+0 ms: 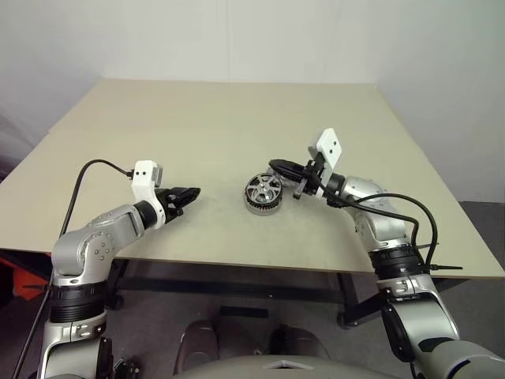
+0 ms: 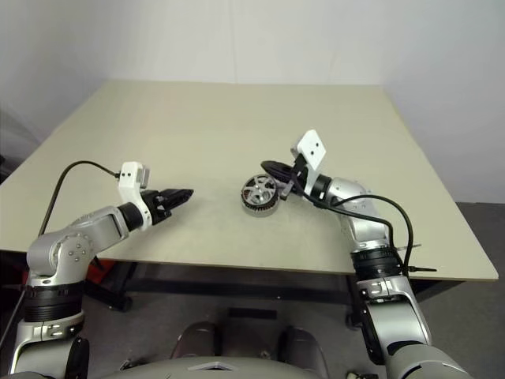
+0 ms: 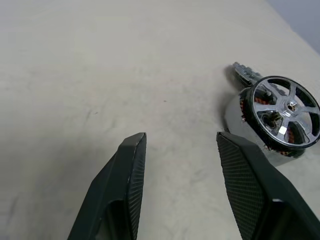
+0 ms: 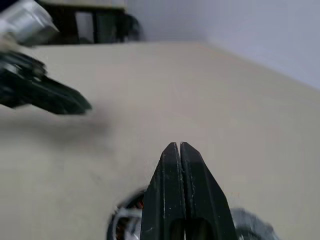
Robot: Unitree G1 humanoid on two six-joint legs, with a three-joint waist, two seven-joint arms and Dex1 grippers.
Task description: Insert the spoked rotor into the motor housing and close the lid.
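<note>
Rotor point(image 3: 285, 111) sits seated in the housing point(image 1: 262, 195), shiny spokes up, copper windings showing under its rim. Housing rests mid-surface point(image 1: 237, 118). A dark notched piece, likely the lid point(image 3: 245, 74), lies on the surface touching the housing's far side; partly hidden, so not certain.

Step in hand, as I judge it: fetch the lid and close the housing. To do it well: take the lid by its edge, keep it flat, centre it over the hub, lower straight, avoid nudging the housing sideways.

Left end effector point(image 1: 188, 195): fingers apart, half wide, empty, well to the housing's left, pointing at it.

Right end effector point(image 1: 278, 166): fingers pressed together, holding nothing, hovering just above the housing's right edge.
</note>
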